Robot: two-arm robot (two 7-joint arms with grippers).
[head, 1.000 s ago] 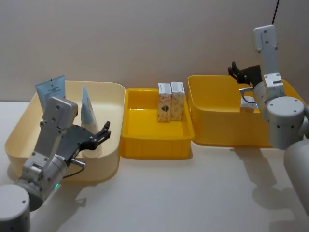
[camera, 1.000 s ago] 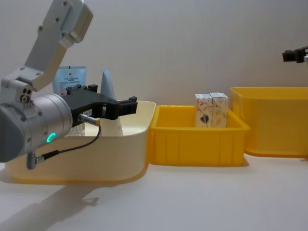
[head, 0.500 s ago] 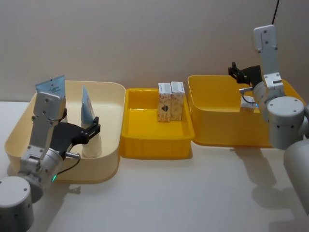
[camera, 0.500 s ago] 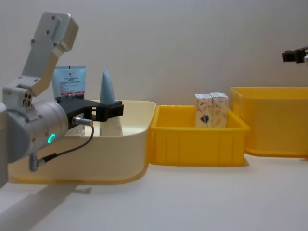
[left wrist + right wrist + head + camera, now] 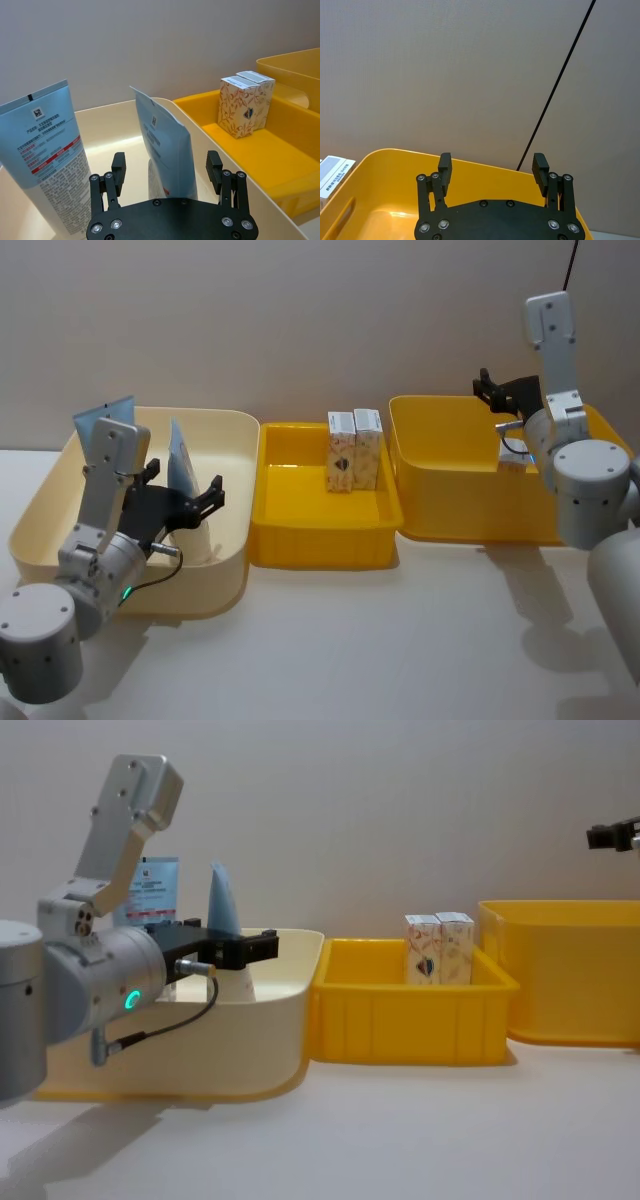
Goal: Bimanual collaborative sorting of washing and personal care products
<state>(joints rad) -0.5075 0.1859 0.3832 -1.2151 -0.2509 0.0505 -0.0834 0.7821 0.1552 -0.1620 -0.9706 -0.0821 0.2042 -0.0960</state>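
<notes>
Left gripper point(image 5: 183, 480) sits low over the cream plastic bin point(image 5: 230, 420) at the left end of the white table point(image 5: 400, 640). Its two black fingers point(image 5: 118, 165) are spread wide apart. We see a pale blue squeeze tube point(image 5: 181, 455) standing on its white cap in that bin, lined up with the gap between the fingers. In the left wrist view there is clear space on both sides of it, and nothing is gripped.

A second pale blue squeeze tube point(image 5: 47, 150) stands upright just beside the first, nearer the bin's back wall. It shows its broad face, which carries printed text and a red strip. In the head view the left arm covers much of it.

Next along is the middle yellow plastic bin point(image 5: 320, 545). Two small white printed cartons point(image 5: 353, 448) stand upright in it, touching side by side against its rear wall.

At the far end, the right gripper point(image 5: 497, 390) is held above the right yellow plastic bin point(image 5: 450, 510). Its fingers are apart and hold nothing.
</notes>
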